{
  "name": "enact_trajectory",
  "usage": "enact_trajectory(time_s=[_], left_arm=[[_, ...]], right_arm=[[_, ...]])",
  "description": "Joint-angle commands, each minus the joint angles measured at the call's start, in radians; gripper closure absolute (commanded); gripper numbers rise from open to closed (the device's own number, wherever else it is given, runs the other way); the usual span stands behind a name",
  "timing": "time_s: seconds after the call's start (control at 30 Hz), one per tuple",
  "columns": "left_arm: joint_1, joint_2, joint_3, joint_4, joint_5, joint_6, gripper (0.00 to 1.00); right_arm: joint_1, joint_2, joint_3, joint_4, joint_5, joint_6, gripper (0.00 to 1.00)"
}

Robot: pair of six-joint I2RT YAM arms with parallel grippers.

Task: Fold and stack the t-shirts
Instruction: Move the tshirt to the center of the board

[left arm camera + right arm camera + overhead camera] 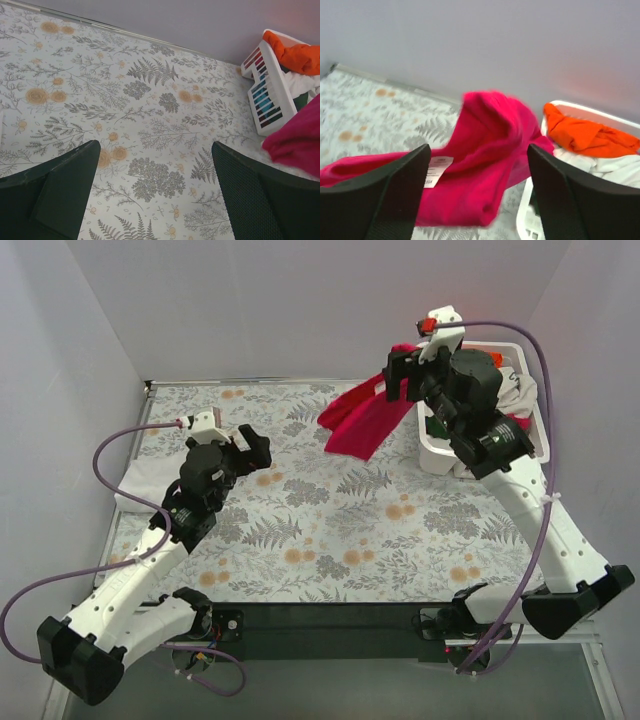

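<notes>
A crimson-pink t-shirt (362, 422) is up in the air beside the white basket (432, 455). In the right wrist view its cloth (490, 150) is blurred, with a white label showing. My right gripper (400, 375) is letting go of it high above the table, with its jaws wide apart. An orange t-shirt (585, 135) and a white one (620, 170) sit in the basket. My left gripper (255, 448) stands open over bare tablecloth at centre-left (157, 185), well away from the crimson-pink t-shirt (297, 140).
The slotted basket (265, 90) stands at the back right, with the orange t-shirt (295, 52) over its rim. A pale folded cloth (135, 490) lies at the table's left edge beside the left arm. White walls close the back and both sides.
</notes>
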Motion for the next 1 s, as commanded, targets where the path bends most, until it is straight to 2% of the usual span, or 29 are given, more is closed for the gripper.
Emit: enact_trajectory(time_s=[0.0, 0.23, 0.43, 0.5, 0.7, 0.83, 0.97], left_arm=[[-0.004, -0.009, -0.034, 0.005, 0.031, -0.029, 0.14], [-0.036, 0.078, -0.098, 0.040, 0.120, -0.076, 0.19], [-0.246, 0.274, -0.108, 0.120, 0.077, -0.101, 0.20], [-0.286, 0.362, -0.079, 0.147, 0.042, -0.107, 0.20], [-0.292, 0.570, 0.010, 0.166, -0.073, -0.090, 0.21], [-0.291, 0.669, 0.067, 0.154, -0.200, -0.108, 0.25], [-0.282, 0.719, 0.107, 0.204, -0.228, -0.069, 0.28]], right_arm=[[0.019, -0.069, -0.188, 0.026, -0.199, 0.136, 0.21], [0.037, -0.155, -0.551, 0.070, -0.126, 0.256, 0.20], [0.069, -0.178, -0.733, 0.095, -0.109, 0.297, 0.22], [0.074, -0.186, -0.767, 0.097, -0.106, 0.308, 0.23], [0.085, -0.216, -0.874, 0.136, -0.132, 0.336, 0.24], [0.091, -0.213, -0.896, 0.175, -0.165, 0.337, 0.24], [0.095, -0.187, -0.896, 0.184, -0.165, 0.325, 0.24]])
